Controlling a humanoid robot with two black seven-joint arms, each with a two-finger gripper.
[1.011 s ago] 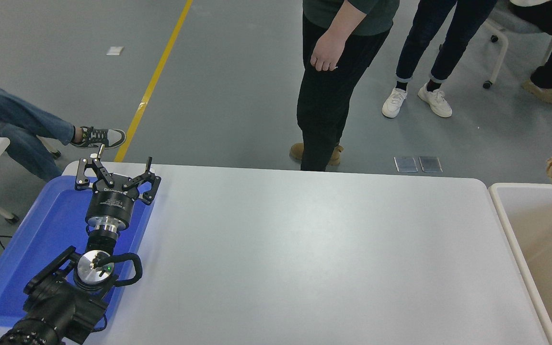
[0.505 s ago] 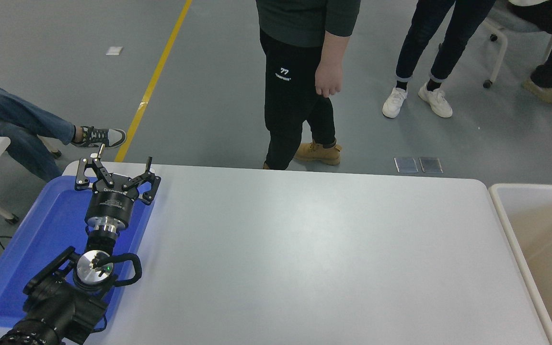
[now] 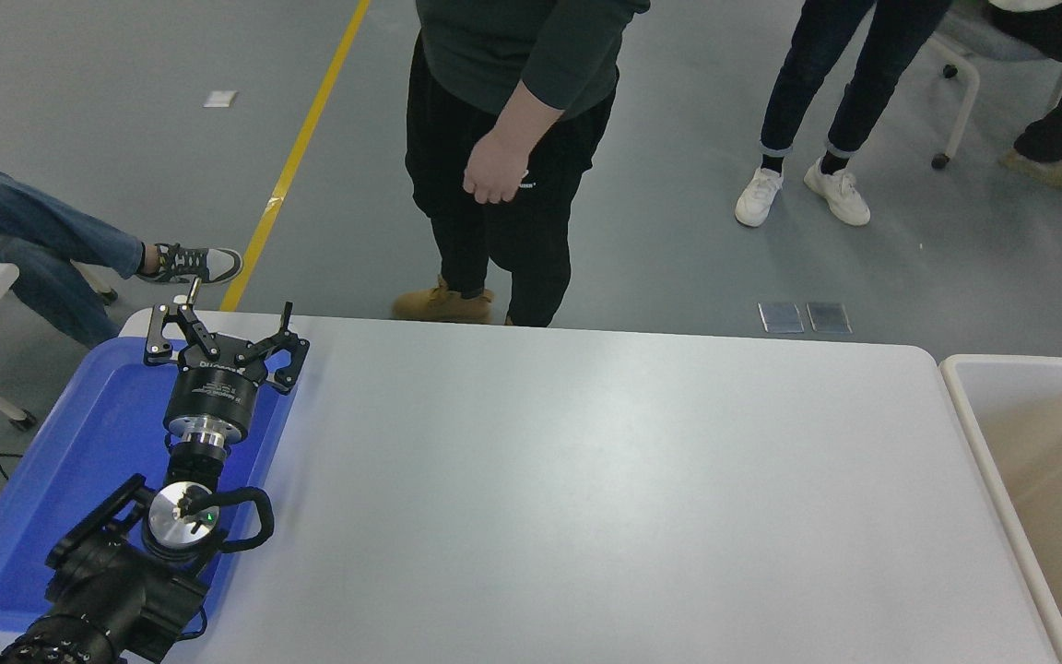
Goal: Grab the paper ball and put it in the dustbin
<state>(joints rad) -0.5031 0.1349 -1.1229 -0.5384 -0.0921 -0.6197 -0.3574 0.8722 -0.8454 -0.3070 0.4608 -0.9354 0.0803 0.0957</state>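
- The left gripper point(image 3: 222, 334) hovers over the far end of the blue tray point(image 3: 79, 480), at the table's point(image 3: 586, 480) far left corner, its fingers spread wide with nothing between them.
- The left arm point(image 3: 125, 572) comes in from the near left corner and lies over the tray's right half.
- The right gripper is out of sight; no part of the right arm shows.
- The dustbin point(image 3: 964, 406) stands against the table's right edge, its off-white rim just beside the tabletop, its beige inner walls running out of view to the right.
- The paper ball is nowhere to be seen; whether it lies in the bin I cannot tell, as only part of the inside shows.
- The tray lies along the table's left edge, reaching from near the far corner to the near one.
- A person in dark clothes and tan boots point(image 3: 443, 300) stands at the far edge, one hand point(image 3: 492, 175) hanging in front of the legs.
- Farther off to the right, a second person's legs with white shoes point(image 3: 803, 195) stand on the grey floor.
- At the left, a seated person's jeans leg point(image 3: 33, 240) stretches toward a yellow line point(image 3: 296, 157) on the floor.
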